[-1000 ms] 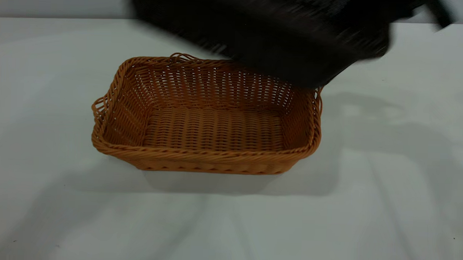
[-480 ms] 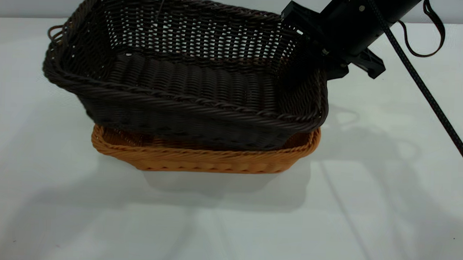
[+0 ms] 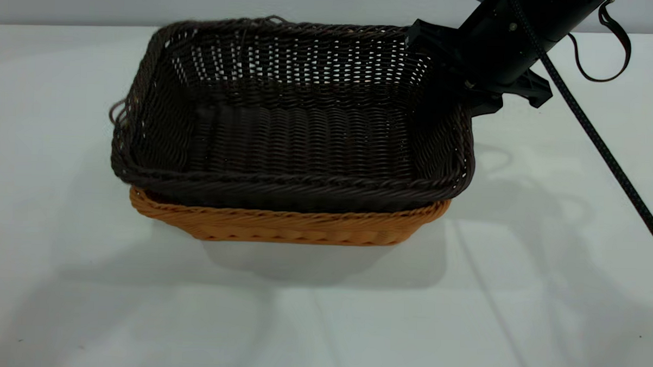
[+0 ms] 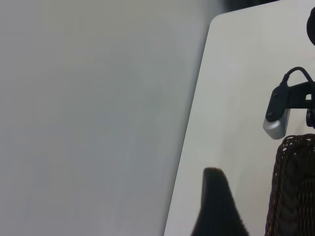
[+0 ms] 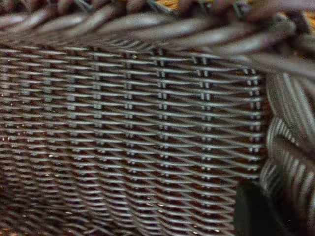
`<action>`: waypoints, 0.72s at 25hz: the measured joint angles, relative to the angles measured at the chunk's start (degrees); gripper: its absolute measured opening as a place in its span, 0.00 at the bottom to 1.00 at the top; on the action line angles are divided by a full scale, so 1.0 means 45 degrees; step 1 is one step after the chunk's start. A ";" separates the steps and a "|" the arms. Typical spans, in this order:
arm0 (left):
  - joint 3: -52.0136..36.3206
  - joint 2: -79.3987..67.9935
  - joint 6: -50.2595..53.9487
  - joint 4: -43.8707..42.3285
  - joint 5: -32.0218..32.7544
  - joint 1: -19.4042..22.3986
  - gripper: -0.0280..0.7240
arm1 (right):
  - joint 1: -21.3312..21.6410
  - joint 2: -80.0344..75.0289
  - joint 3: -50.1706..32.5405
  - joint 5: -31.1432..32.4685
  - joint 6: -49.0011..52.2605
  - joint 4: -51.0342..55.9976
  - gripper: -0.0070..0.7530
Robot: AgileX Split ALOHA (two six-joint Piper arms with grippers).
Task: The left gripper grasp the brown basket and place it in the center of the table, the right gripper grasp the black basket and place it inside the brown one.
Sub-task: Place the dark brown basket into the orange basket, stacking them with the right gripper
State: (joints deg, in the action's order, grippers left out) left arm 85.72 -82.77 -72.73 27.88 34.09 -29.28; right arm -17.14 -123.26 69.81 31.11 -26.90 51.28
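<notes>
No brand, label or legible writing shows on either basket or on my arms. The black basket (image 3: 293,133) sits nested in the brown basket (image 3: 287,225), upright, its braided rim standing above the brown rim, of which only the near wall and a strip of the near rim show in the exterior view. Both baskets are rectangular, their long axes running left to right across the exterior view, and the pair stands near the middle of the table (image 3: 83,294). A small loop handle projects from the black basket's left end. My right gripper (image 3: 460,82) is at the black basket's right end by the far corner, against the rim; the basket wall hides my fingertips there, and I cannot tell whether they are clenched on the rim or released. The right wrist view is filled by dark weave at close range, with a sliver of orange wicker beyond the rim. My left gripper (image 4: 216,206) shows only one dark fingertip in the left wrist view, so I cannot tell its state; it is near the table's edge, apart from the baskets. The table is plain white-grey and carries soft shadows. A pale blank wall runs behind it.
</notes>
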 joint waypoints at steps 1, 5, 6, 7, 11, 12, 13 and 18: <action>0.0000 0.0000 0.0000 0.0000 0.0000 0.0000 0.61 | 0.0000 0.0000 0.0000 0.0028 0.0000 0.0068 0.23; 0.0000 0.0000 0.0000 0.0000 0.0000 0.0000 0.61 | 0.0000 0.0000 0.0015 0.0302 0.0000 0.0168 0.46; 0.0000 0.0005 0.0000 0.0000 0.0012 0.0000 0.61 | 0.0000 0.0013 0.0015 0.0457 -0.0058 0.0168 0.53; 0.0000 0.0035 0.0000 0.0000 0.0015 0.0000 0.61 | 0.0000 0.0027 0.0015 0.0643 -0.0142 0.0086 0.60; 0.0000 0.0416 0.0000 -0.0042 0.0070 0.0000 0.61 | 0.0000 0.0492 0.0028 0.1357 -0.0697 -0.0733 0.79; 0.0000 0.0557 0.0000 -0.0042 0.0101 0.0000 0.61 | 0.0000 0.0716 0.0123 0.1526 -0.0759 -0.1113 0.81; 0.0000 0.0751 0.0000 -0.0042 0.0175 0.0000 0.61 | 0.0011 0.0933 0.0258 0.1742 -0.0758 -0.1515 0.82; 0.0000 0.2071 0.0149 -0.0374 0.0810 0.0000 0.61 | 0.0171 0.2668 0.1223 0.3189 -0.0053 -0.3349 0.78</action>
State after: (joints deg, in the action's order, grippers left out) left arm 85.72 -73.45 -72.06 26.19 37.73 -29.28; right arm -16.37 -111.25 75.32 45.46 -27.13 36.21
